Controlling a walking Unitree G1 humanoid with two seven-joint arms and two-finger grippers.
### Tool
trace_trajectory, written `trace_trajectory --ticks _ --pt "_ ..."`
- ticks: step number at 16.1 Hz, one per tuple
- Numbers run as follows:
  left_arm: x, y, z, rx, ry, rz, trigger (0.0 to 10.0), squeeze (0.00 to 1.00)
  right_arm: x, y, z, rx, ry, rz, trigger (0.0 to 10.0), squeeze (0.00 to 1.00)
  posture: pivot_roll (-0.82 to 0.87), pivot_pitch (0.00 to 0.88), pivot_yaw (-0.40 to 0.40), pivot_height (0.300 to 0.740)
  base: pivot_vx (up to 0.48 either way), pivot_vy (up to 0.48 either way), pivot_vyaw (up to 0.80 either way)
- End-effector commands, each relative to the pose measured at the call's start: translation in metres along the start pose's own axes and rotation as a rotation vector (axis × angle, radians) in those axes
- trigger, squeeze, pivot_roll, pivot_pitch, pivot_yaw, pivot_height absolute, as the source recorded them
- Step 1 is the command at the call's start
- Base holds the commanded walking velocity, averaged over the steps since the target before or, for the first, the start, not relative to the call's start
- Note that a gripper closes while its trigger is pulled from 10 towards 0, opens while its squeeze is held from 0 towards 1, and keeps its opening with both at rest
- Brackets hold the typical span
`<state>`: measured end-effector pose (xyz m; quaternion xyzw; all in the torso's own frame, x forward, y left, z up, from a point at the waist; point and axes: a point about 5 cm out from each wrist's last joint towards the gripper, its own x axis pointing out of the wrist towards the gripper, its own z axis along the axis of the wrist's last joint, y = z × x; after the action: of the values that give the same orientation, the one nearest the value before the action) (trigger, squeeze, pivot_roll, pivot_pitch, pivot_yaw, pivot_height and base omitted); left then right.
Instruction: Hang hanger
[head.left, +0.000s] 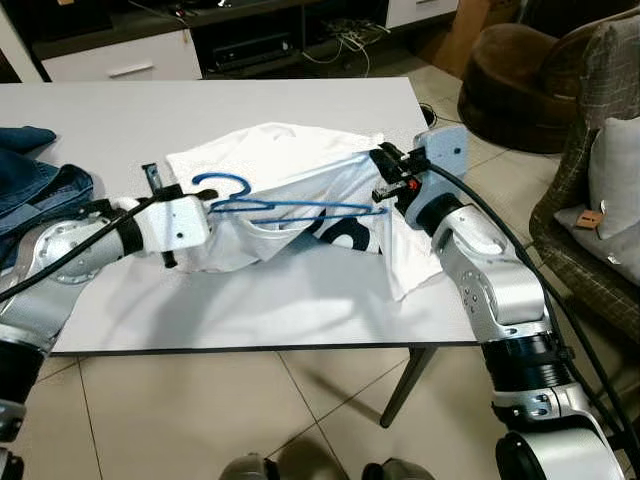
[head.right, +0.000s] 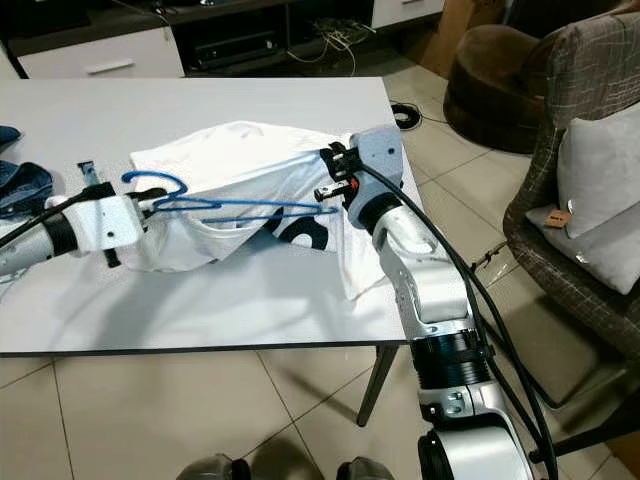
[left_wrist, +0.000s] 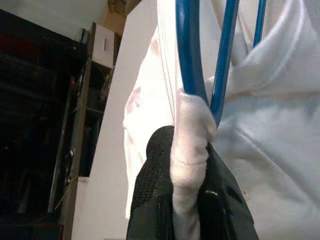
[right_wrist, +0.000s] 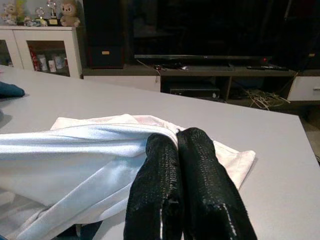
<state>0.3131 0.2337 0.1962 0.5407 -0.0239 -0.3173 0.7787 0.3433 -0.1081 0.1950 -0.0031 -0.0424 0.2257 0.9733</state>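
Firstly, left gripper (left_wrist: 192, 200): its two black textured fingers (left_wrist: 155, 190) are clenched on a fold of the white cotton T-shirt (head.left: 290, 165), right where the thin blue wire hanger (head.left: 290, 208) meets the cloth.
Right gripper (right_wrist: 182, 150): its fingers (right_wrist: 205, 185) are pressed together on the shirt's edge at the far side, and whether cloth is truly pinched between them is hard to tell in the right wrist view.
Hanger position: it lies partly inside the shirt above the white rectangular table (head.left: 300, 300), its hook (head.left: 225, 185) poking out near the left gripper and its bar running toward the right gripper.
Risk, slip: the wire is smooth and narrow, so I judge it could slide out of the soft fold if the left grip is mostly on cloth.
Risk, tangle: loose fabric bunched between the two grippers could snag the hanger shoulder and leave one side undressed.
Risk, drop: the shirt hem is clear of the table's near edge, but a long pull that way could drag the garment off.
Materials: limp matte knit with a dark print, hard glossy wire, smooth matte tabletop.
Surroundings: crumpled blue denim garment (head.left: 35, 175) at the table's left end, brown woven armchair (head.left: 590, 215) well apart on the right.
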Motion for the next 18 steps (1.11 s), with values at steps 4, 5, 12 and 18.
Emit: trace_trajectory --ticks 4,5,12,18 --pt "-0.01 -0.001 -0.013 0.008 0.084 -0.023 10.0 0.0 -0.004 -0.016 0.007 -0.019 -0.021 -0.048 10.0 0.09 -0.05 0.04 0.024 0.74 0.0 0.0 0.0" --pt "-0.01 -0.001 -0.014 0.016 0.096 -0.026 10.0 0.0 -0.004 -0.017 0.008 -0.016 -0.026 -0.043 10.0 0.09 -0.05 0.04 0.024 0.74 0.0 0.0 0.0" --pt "-0.009 0.007 -0.012 0.027 0.088 0.052 10.0 0.0 -0.011 -0.016 0.012 0.0 -0.032 0.009 10.0 0.09 -0.06 0.031 0.021 0.74 0.0 0.0 0.0" --pt "-0.007 0.0 0.009 -0.025 -0.086 0.024 10.0 0.0 -0.007 -0.015 0.001 0.01 0.002 -0.015 10.0 0.09 -0.05 0.032 0.026 0.74 0.0 0.0 0.0"
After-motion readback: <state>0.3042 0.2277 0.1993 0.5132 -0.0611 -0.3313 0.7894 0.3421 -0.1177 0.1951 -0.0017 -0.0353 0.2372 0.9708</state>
